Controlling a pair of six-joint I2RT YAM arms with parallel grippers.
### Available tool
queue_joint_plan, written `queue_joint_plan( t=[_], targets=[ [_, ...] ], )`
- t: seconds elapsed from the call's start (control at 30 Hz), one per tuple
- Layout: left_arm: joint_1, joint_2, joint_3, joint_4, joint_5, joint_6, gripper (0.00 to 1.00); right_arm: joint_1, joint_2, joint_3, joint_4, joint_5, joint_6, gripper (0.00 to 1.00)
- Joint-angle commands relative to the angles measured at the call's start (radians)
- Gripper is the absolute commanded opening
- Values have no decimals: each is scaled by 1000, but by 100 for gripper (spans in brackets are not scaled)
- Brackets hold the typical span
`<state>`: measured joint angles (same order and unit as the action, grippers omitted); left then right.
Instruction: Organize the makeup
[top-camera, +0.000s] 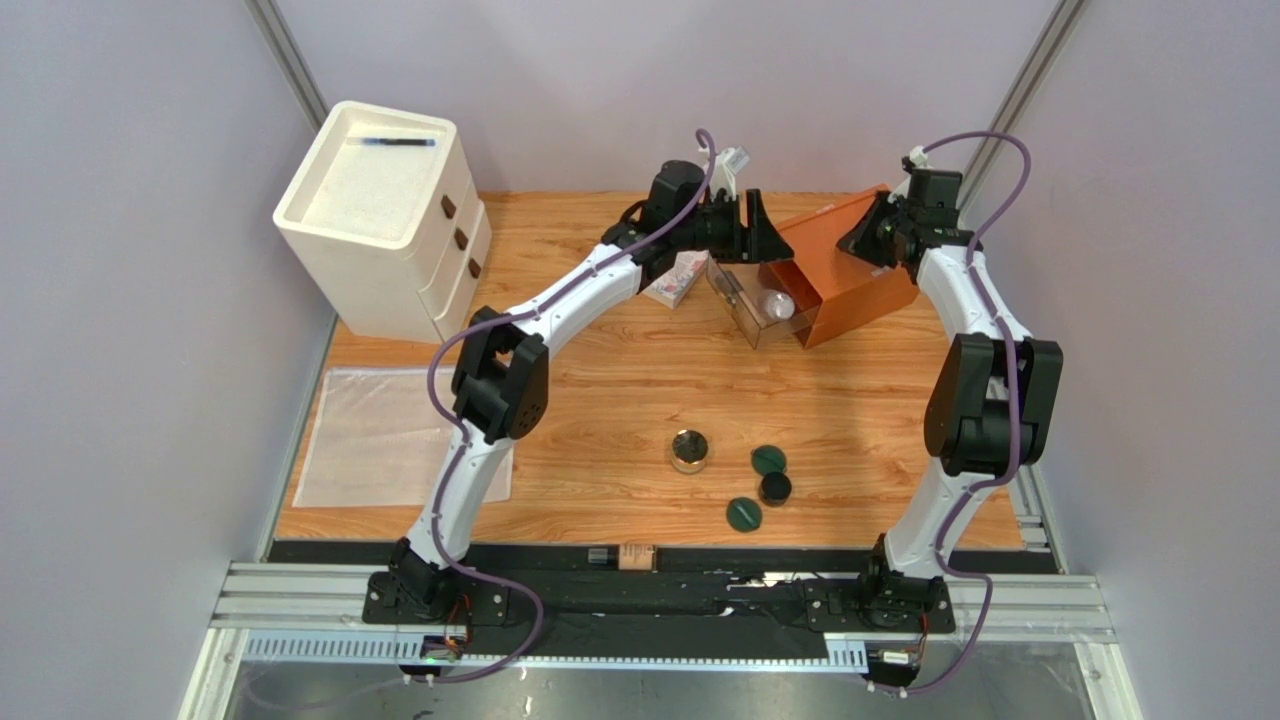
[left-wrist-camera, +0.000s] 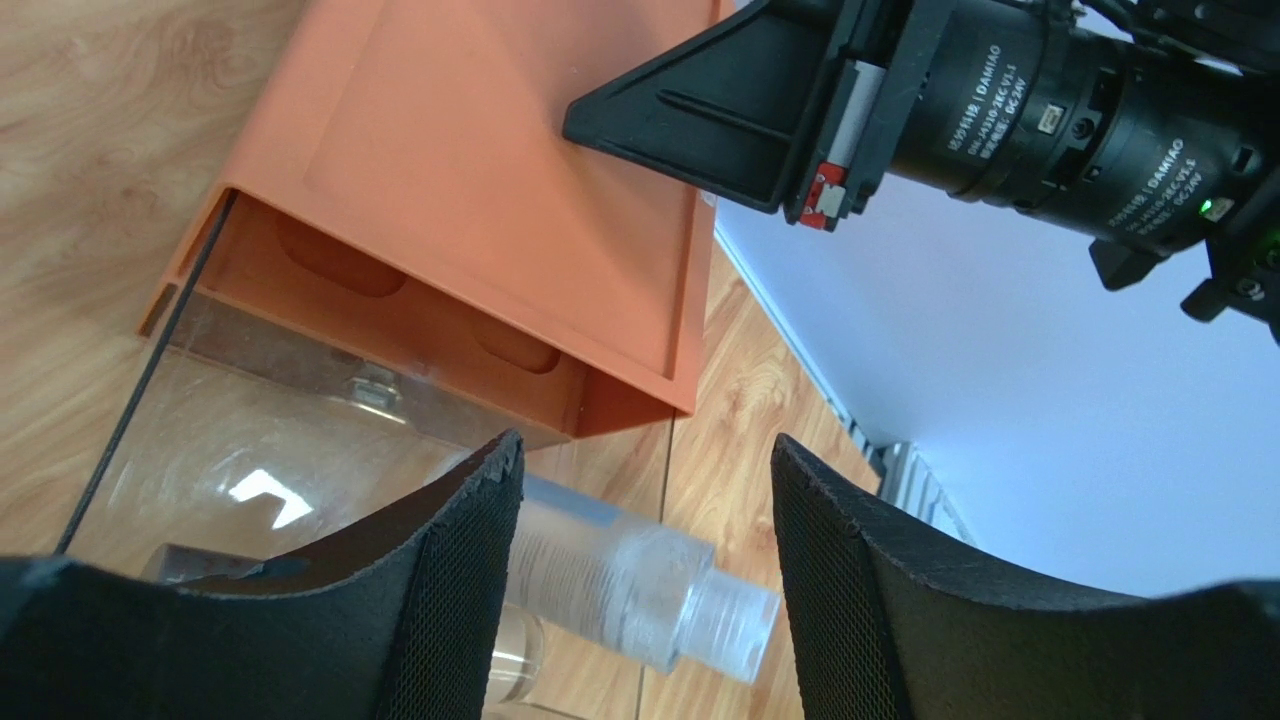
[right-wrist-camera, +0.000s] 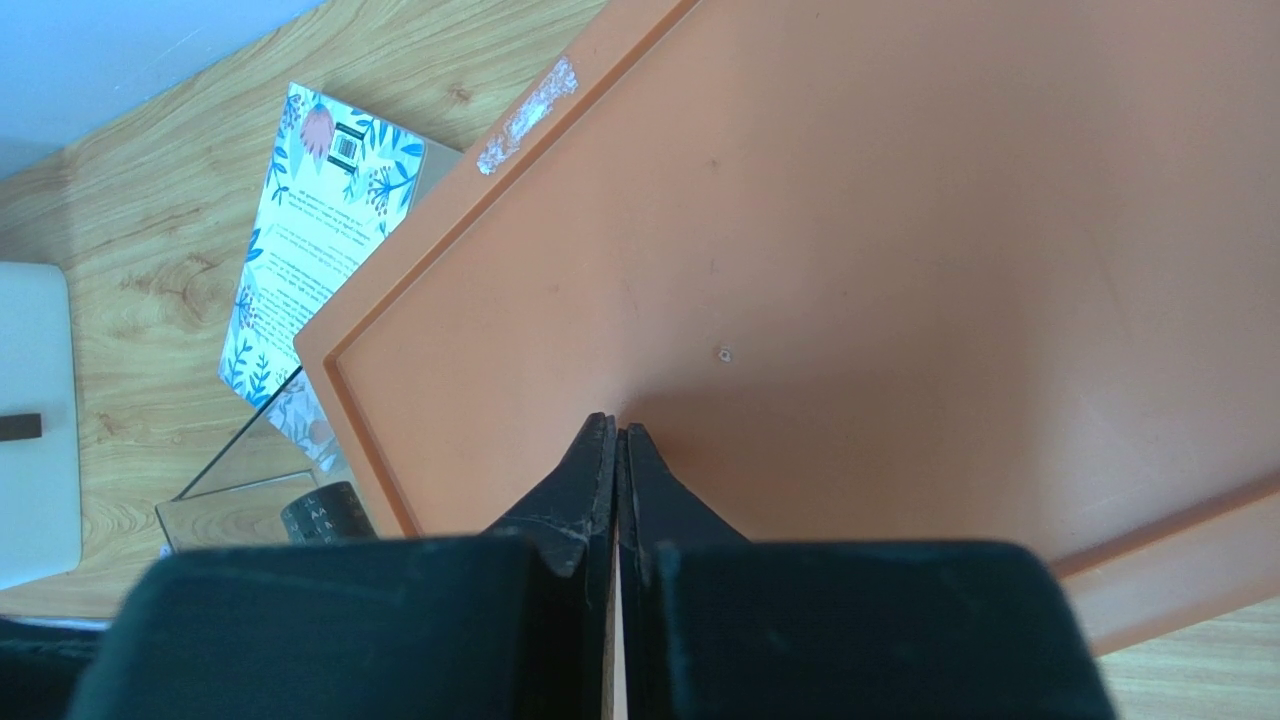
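1. Nearest the arm bases, a small pinkish tube (top-camera: 639, 557) with a dark cap lies on the black rail at the near edge of the table (top-camera: 601, 405).
2. A little farther in, a green disc (top-camera: 742, 513) lies flat on the wood. A black jar (top-camera: 775, 488) stands just behind it, and a second green disc (top-camera: 769, 458) sits just behind the jar.
3. The gold-rimmed compact (top-camera: 690, 450) rests to the left of these, near them but not touching.
4. A clear plastic sheet (top-camera: 383, 435) lies at the left side of the table.
5. Farther back, the left gripper (left-wrist-camera: 646, 458) hangs with its two fingers spread wide, holding nothing. Below the gap lies a clear tube (left-wrist-camera: 631, 578), inside the clear drawer (left-wrist-camera: 256, 450).
6. The clear drawer sticks out of the orange box (top-camera: 842, 278).
7. The right gripper (right-wrist-camera: 618, 428) has its fingers pressed together, tips touching the top of the orange box.
8. A flower booklet (right-wrist-camera: 316, 225) lies left of the box.
9. At the far left stands a white drawer chest (top-camera: 383, 210) with a black pen (top-camera: 398, 143) on top.
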<state>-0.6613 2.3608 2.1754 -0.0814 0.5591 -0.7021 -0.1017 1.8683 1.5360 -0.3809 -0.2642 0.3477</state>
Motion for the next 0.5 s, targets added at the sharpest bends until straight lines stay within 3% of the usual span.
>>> queue_joint_plan(
  t=[0.0,0.47],
  targets=[
    [-3,-141,-11,-44,-11,134,67,3,78,-71,-230,42,-29,0],
    [-24,-330,-133,-329,-82,527,65,3,84,-74,-231,40,-29,0]
  ],
)
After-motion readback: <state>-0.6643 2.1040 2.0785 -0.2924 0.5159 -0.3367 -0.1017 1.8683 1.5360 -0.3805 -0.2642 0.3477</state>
